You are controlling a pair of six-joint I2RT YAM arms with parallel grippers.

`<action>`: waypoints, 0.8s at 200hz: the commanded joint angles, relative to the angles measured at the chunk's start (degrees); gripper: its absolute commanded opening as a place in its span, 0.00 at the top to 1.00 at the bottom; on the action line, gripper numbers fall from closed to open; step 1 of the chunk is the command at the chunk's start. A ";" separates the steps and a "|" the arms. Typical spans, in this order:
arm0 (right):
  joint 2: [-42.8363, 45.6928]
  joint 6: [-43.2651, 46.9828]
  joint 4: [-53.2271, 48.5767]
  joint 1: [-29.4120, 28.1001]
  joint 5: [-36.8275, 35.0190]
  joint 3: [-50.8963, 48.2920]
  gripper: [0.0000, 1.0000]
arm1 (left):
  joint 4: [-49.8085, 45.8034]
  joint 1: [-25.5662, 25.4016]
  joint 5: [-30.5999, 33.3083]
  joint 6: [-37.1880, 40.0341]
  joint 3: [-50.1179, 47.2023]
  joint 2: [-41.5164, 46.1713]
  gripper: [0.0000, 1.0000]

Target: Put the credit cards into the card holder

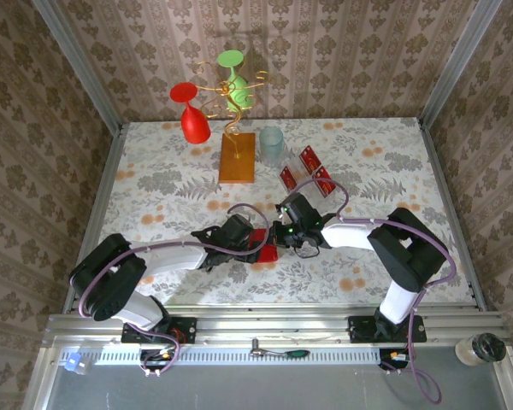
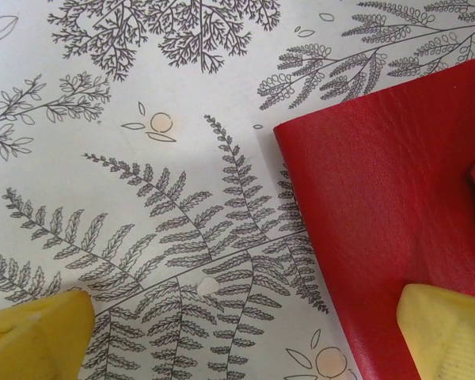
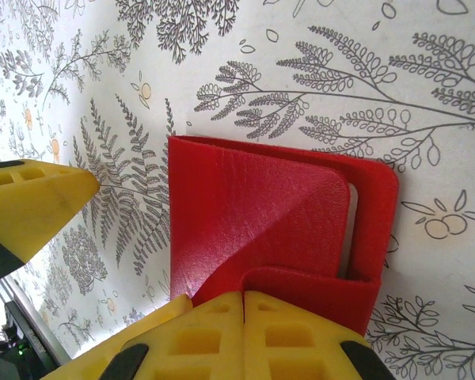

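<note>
The card holder [image 1: 267, 251], a flat red leather case, lies on the fern-print tablecloth between my two grippers. My right gripper [image 3: 244, 305] is shut on the edge of its flap, which is lifted and folded back, showing a pale slit of the inside [image 3: 351, 229]. My left gripper [image 2: 245, 332] stands open low over the cloth. Its right fingertip [image 2: 447, 332] rests over the card holder [image 2: 396, 206], and its left fingertip [image 2: 32, 332] is over bare cloth. Three red credit cards [image 1: 310, 159] stand upright behind the grippers at the table's middle right.
A wire stand on an orange base [image 1: 238, 158] carries a red glass [image 1: 192, 115] and a green glass [image 1: 233, 77] at the back. A pale blue cup [image 1: 271, 145] stands beside it. Patterned walls close three sides. A capped jar [image 1: 480, 348] sits off the table, bottom right.
</note>
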State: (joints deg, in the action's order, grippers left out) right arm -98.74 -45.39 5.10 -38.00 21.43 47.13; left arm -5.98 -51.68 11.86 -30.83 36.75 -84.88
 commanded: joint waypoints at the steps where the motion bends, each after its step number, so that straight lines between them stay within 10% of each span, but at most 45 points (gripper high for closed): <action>1: -0.89 0.30 -6.42 0.12 1.45 2.46 1.00 | -1.65 -0.34 -1.15 -0.55 -2.46 -1.90 0.00; 160: -0.80 0.83 -7.53 1.08 0.37 3.86 1.00 | -0.86 -0.88 -0.72 -0.75 -2.66 -3.24 0.00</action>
State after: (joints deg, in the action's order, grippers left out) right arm -98.72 -44.99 -3.92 -37.21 21.63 52.01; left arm -3.81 -51.77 11.81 -31.48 36.01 -85.32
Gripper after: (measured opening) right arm 0.063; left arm 0.999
